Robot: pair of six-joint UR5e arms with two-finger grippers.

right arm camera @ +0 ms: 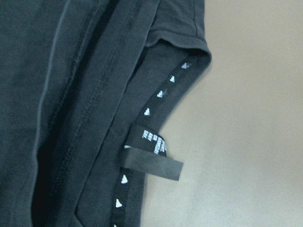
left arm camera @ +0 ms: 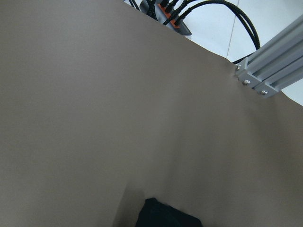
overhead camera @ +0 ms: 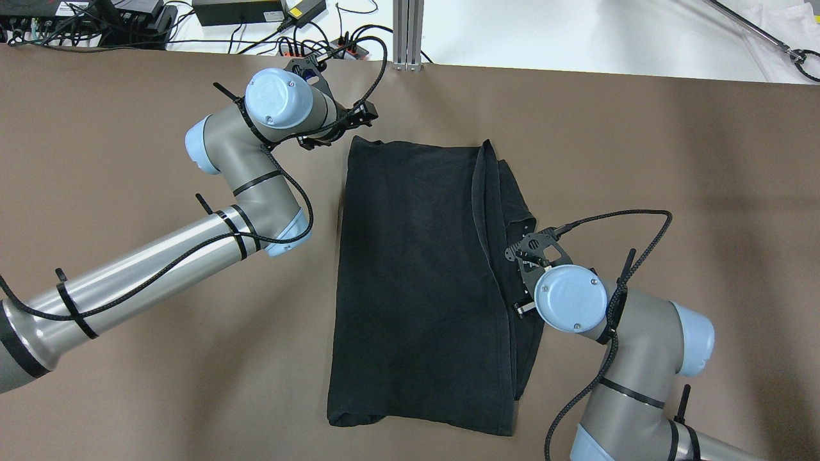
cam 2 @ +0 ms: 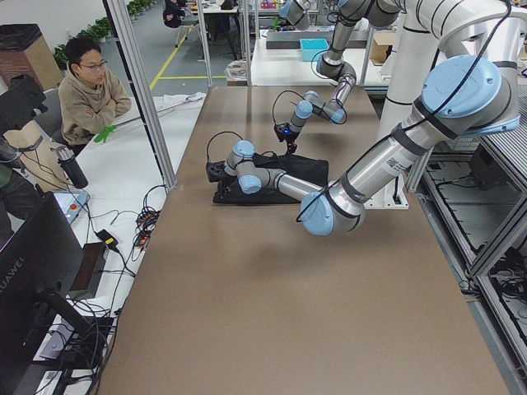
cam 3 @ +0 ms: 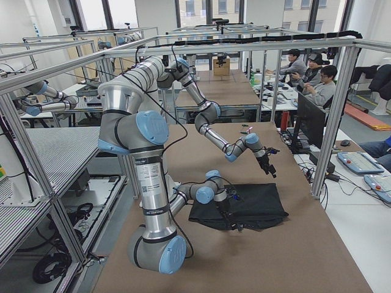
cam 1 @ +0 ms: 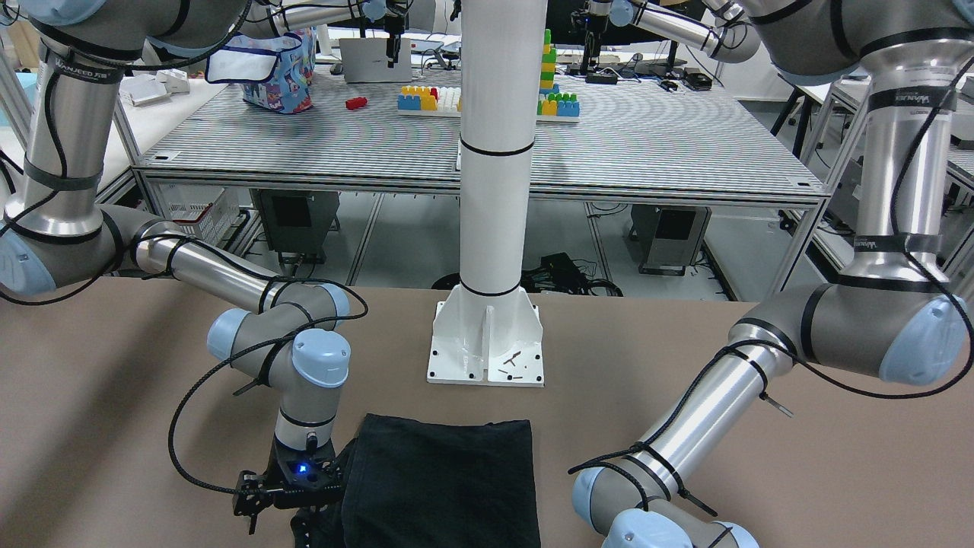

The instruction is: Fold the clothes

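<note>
We see the black garment (overhead camera: pixel 416 275) lying flat in the middle of the brown table (overhead camera: pixel 115 397), its long side running from the robot's side to the far side. One layer is folded over. Its hemmed edge runs down the right part of the cloth, and lower layers stick out past it on the right. The left edge is straight and clean. The far left corner lifts a little, and the corner nearest the robot on the left is rounded.

The right gripper (cam 1: pixel 306 525) hangs over the garment's right edge, about halfway along it. Its fingers are hidden under the wrist, so we cannot tell whether it is released or clenched. From its wrist we see the stitched hems, a strip with small white marks, and a black label (right arm camera: pixel 154 163) jutting out over bare table.

The left gripper (cam 3: pixel 269 166) hangs just beyond the far left corner, apart from the cloth. We cannot tell its state either.

Bare table spreads wide to the left and right of the garment. A narrower strip separates the garment from the table's far edge. The white pole base (cam 1: pixel 487 346) stands near the cloth's edge on the robot's side.
</note>
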